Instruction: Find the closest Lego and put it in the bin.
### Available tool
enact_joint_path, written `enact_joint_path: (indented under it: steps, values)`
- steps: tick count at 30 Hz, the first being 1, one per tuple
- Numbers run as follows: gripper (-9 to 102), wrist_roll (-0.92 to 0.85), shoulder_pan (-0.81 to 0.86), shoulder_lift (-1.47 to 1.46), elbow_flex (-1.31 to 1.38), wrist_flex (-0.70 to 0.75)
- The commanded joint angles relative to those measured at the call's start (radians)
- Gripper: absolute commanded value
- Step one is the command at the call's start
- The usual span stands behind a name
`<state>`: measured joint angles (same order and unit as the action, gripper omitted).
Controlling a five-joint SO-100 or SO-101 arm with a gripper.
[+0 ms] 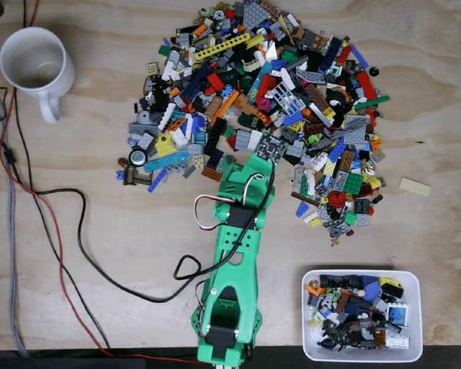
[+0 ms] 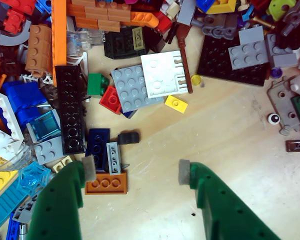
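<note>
Gripper [image 2: 135, 172] open at pile [image 1: 261, 108] edge, bare wood btwn fingers

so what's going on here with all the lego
A green robot arm reaches over a wooden table to the near edge of a big pile of Lego pieces. In the wrist view its gripper is open and empty, hanging just above the wood, with its left finger beside a small orange plate. The white bin at lower right in the fixed view already holds a number of pieces. A white mug stands at upper left.
</note>
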<state>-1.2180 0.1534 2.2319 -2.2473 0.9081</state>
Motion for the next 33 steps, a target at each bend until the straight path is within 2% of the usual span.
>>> enact_joint_path:
  steps: [1,15,24,33]
  values:
    - [24,0.075,0.109,-0.005,0.043,-0.032]
    - [24,0.095,0.123,-0.017,0.048,-0.035]
    - [23,0.112,0.383,-0.061,-0.044,0.028]
    - [21,0.12,0.42,-0.175,-0.106,-0.061]
